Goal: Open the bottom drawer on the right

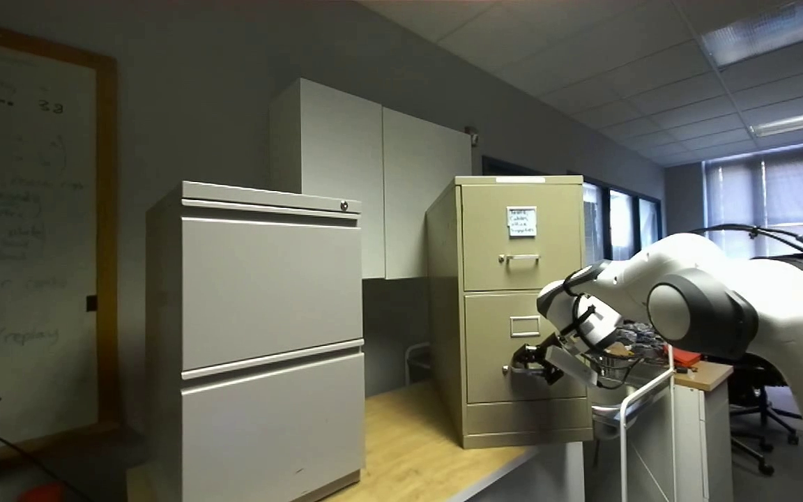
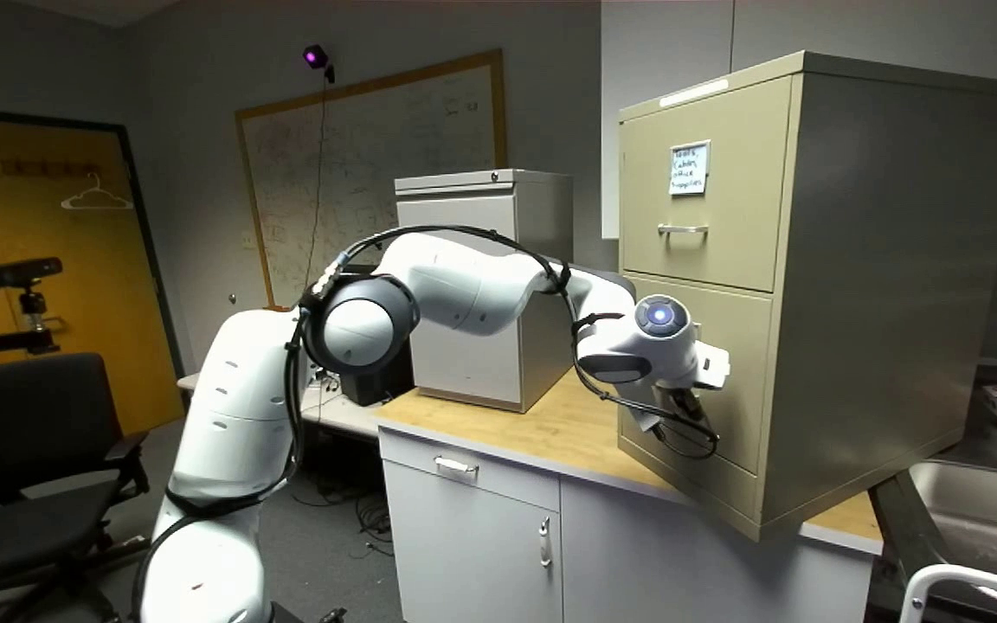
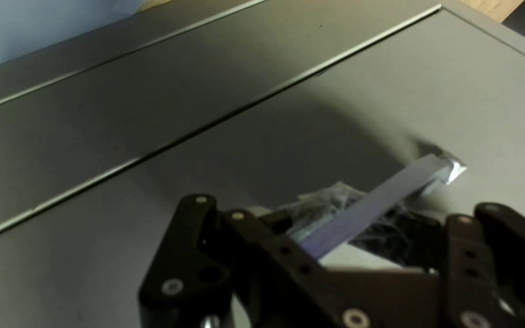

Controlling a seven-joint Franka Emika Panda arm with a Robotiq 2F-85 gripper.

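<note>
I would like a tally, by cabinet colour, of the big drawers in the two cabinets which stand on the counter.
Tan: 2 (paper-labelled drawer, bottom drawer)
Light grey: 2 (upper grey drawer, lower grey drawer)
Total: 4

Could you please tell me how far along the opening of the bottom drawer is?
Done: the gripper is shut and at the pull. In hand: in the wrist view it seems hooked behind that pull, though how securely is unclear. Left: the opening itself, since the bottom drawer looks flush with the tan cabinet.
</note>
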